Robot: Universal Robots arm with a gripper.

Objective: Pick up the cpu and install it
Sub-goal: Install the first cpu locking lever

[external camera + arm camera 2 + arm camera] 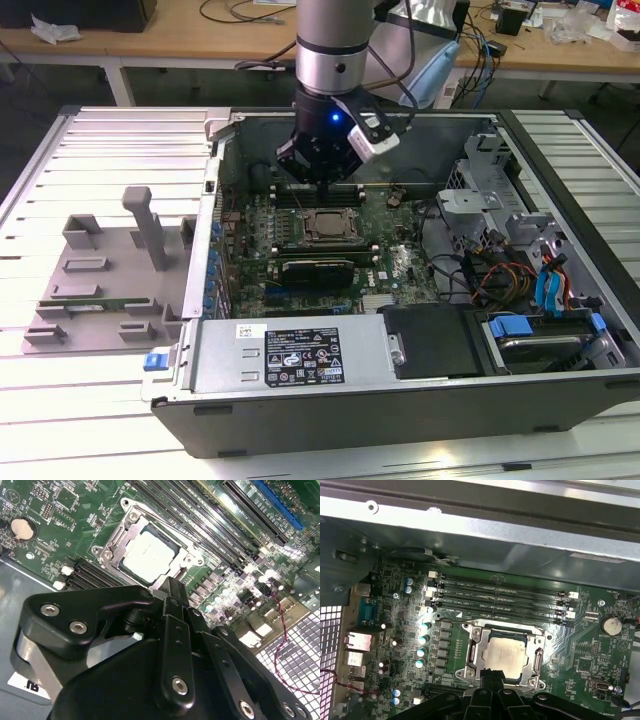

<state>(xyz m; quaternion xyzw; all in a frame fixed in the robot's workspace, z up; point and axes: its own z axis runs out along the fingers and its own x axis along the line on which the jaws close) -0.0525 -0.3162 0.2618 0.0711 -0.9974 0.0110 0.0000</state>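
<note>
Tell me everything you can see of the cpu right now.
The cpu is a flat square chip with a pale, shiny metal top. It lies level inside the metal socket frame on the green motherboard, beside the memory slots. In both wrist views the pincer sits just off its edge. Whether it touches the chip is not clear.

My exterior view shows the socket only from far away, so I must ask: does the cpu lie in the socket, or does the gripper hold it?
Observer: In both wrist views the cpu lies flat inside the socket frame.
Operator: Then does the gripper hold anything?
Observer: No. In the first wrist view the gripper is shut with nothing between its fingers, at the frame's edge.
</note>
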